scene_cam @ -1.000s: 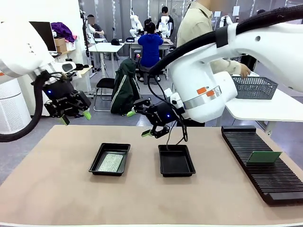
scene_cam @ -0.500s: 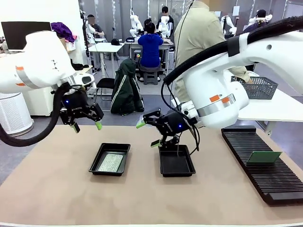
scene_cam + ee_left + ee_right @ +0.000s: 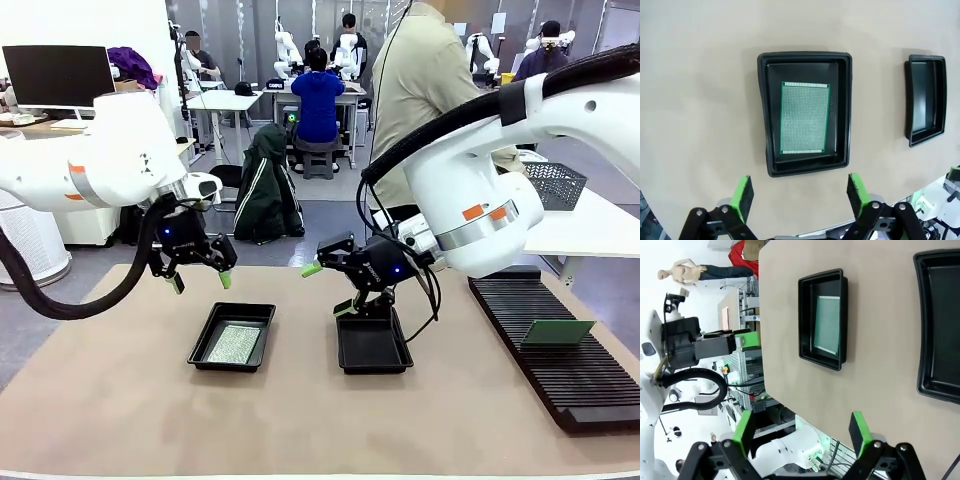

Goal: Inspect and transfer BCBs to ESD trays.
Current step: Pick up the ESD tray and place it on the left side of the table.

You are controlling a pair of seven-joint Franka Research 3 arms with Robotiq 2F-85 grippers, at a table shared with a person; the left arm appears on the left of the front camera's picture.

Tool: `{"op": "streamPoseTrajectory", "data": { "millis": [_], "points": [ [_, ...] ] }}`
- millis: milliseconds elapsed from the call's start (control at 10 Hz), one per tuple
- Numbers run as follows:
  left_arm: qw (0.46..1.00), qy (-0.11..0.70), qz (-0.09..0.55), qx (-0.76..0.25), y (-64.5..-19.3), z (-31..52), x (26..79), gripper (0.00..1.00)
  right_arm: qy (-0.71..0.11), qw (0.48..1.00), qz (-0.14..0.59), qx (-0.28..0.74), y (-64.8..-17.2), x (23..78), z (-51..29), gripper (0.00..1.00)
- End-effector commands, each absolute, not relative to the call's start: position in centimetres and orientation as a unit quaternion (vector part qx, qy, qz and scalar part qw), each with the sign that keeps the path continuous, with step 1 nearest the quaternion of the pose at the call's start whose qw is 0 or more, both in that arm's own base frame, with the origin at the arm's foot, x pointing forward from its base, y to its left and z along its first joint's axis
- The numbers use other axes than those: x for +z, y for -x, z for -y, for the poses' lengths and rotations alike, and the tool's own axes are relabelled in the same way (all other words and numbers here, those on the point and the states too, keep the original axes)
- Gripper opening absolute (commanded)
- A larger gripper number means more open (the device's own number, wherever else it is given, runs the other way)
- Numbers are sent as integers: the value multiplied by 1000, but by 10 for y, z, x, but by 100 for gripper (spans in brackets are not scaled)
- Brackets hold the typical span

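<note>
While both arms hang over the middle of the table, the right gripper [image 3: 328,289] has its green-padded fingers spread wide with nothing between them. It is poised just above the far edge of the right tray [image 3: 372,350], which is empty. Beside it the left gripper [image 3: 202,281] is likewise spread and empty, hovering just beyond the left tray [image 3: 226,367]. Seen from that wrist, the tray sits squarely ahead of the fingers [image 3: 742,195].

Inside it lies the flat board [image 3: 234,344], face up, its long side running with the tray's long side. To my eye that half of the job is still to be done.

Already in place is the standing board [image 3: 558,331], set on edge in the slotted rack [image 3: 520,310] well off to the robot's right, its long edge lying across the rack. It lies to the right of both grippers, and the right arm is plainly nearer. The left would have to cross over both trays.

I'd expect the left gripper to go down to the flat board in the left tray while the right one stays where it is. A person [image 3: 430,90] stands at the far side, near a mesh basket [image 3: 545,185].
</note>
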State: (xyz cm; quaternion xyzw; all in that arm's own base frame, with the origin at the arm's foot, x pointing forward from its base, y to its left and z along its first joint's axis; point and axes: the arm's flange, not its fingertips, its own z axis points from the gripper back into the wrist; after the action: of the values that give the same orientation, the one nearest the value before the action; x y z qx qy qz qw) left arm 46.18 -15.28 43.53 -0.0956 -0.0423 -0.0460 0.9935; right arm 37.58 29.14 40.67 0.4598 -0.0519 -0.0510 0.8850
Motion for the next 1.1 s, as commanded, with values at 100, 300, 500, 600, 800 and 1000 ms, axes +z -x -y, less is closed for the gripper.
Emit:
{"op": "streamPoseTrajectory", "data": {
  "millis": [100,300,500,600,800,1000],
  "points": [
    [996,66,50,-41,-463,165,410,100,-462,883,52,-56,-375,406,-296,100],
    [997,43,59,-27,-467,165,394,100,-462,883,52,-56,-375,406,-296,100],
    [998,35,55,-19,-471,168,382,100,-462,883,52,-56,-375,406,-296,100],
    [998,25,56,-16,-472,169,377,100,-462,883,52,-56,-375,406,-296,100],
    [998,9,59,-11,-474,168,369,100,-462,883,52,-56,-375,406,-296,100],
    [999,9,51,-3,-478,163,362,100,-462,883,52,-56,-375,406,-296,100]
  ]
}}
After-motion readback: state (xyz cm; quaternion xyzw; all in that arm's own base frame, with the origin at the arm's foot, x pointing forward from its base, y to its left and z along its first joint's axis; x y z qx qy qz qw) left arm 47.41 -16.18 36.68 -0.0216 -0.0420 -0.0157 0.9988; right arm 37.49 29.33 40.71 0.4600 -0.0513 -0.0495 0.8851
